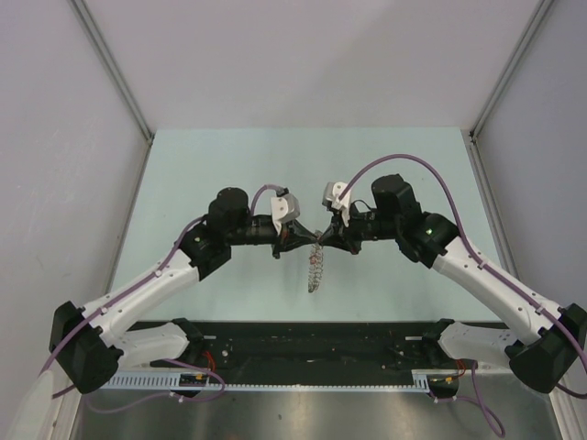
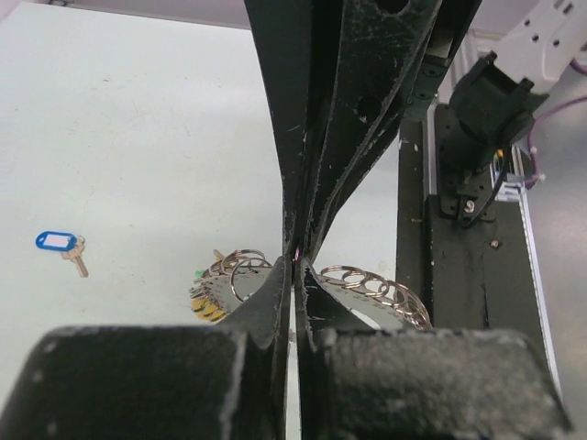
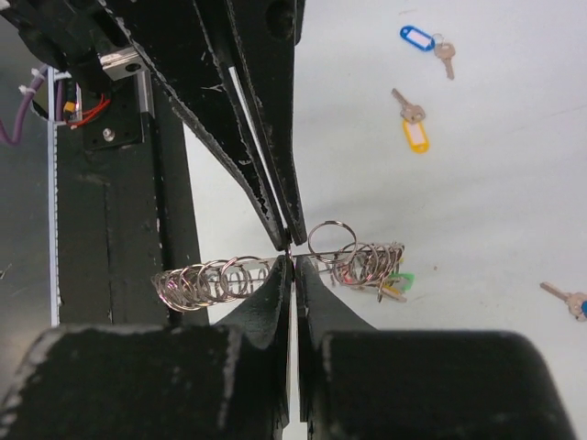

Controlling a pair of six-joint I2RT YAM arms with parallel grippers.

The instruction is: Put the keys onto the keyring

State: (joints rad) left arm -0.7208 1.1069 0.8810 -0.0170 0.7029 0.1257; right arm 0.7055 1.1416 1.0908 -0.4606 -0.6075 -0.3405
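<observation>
The left gripper [image 2: 295, 268] and right gripper [image 3: 292, 263] meet tip to tip, both clamped on the large grey coiled-wire keyring [image 3: 206, 280] sagging beneath them (some tags seem threaded). Best to part one coil gently, without slipping. A blue-tagged silver key [image 3: 422, 41] lies beyond the right fingertips.

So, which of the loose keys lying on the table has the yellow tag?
The yellow-tagged key, lying between the blue-tagged key at the top of the right wrist view and the keyring.

We see the left gripper [image 1: 304, 240] and right gripper [image 1: 331, 240] tip to tip above the keyring [image 1: 315, 268], blocking the centre. Far table [image 1: 229, 156] open. Blue-tag key [image 3: 424, 41] and yellow-tag key [image 3: 413, 126] lie loose.
</observation>
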